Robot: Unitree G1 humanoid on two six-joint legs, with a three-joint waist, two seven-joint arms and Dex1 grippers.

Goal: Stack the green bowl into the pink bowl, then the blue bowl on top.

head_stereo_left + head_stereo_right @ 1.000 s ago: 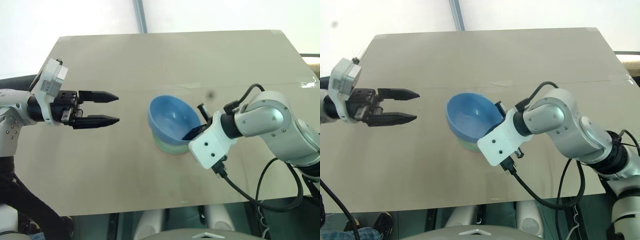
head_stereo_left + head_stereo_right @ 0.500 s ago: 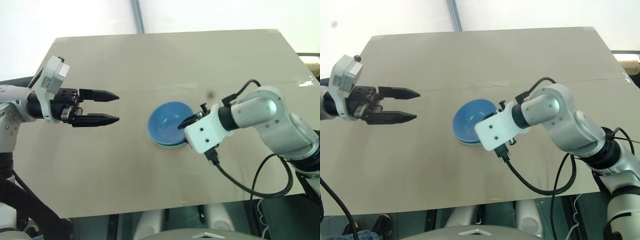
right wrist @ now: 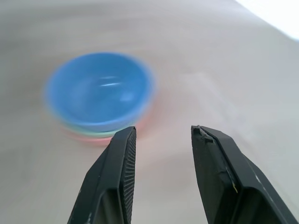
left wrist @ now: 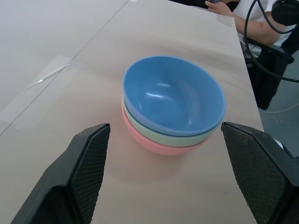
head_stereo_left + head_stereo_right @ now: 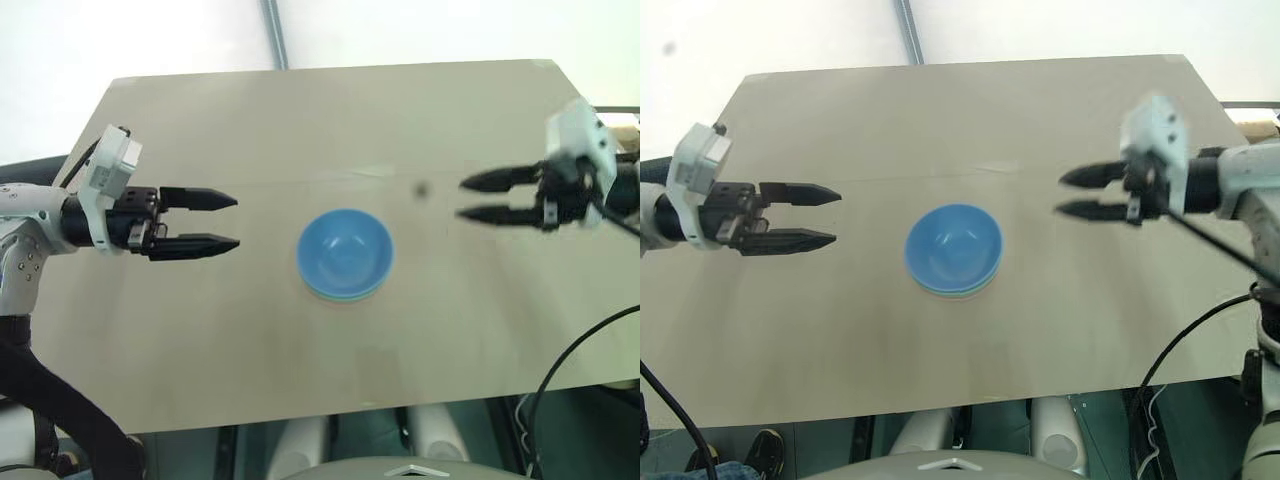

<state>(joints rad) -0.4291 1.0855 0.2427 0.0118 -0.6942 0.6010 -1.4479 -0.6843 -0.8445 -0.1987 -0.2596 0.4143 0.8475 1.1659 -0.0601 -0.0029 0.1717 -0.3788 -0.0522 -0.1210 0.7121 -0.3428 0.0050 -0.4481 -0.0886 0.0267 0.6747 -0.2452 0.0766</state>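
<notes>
left gripper (image 5: 232,221) level over the table (image 5: 200,330) near its left edge, fingers spread wide, nothing between them, tips aimed at the stack. bare tabletop between tips and bowls. mid-table: blue bowl (image 4: 173,95) nested on green bowl (image 4: 161,136), that nested in pink bowl (image 4: 149,144), stack upright, well apart from every table edge. bare tabletop again on the far side. right gripper (image 5: 464,198) near the right edge, fingers parted, empty, tips toward the stack, well clear of it.
</notes>
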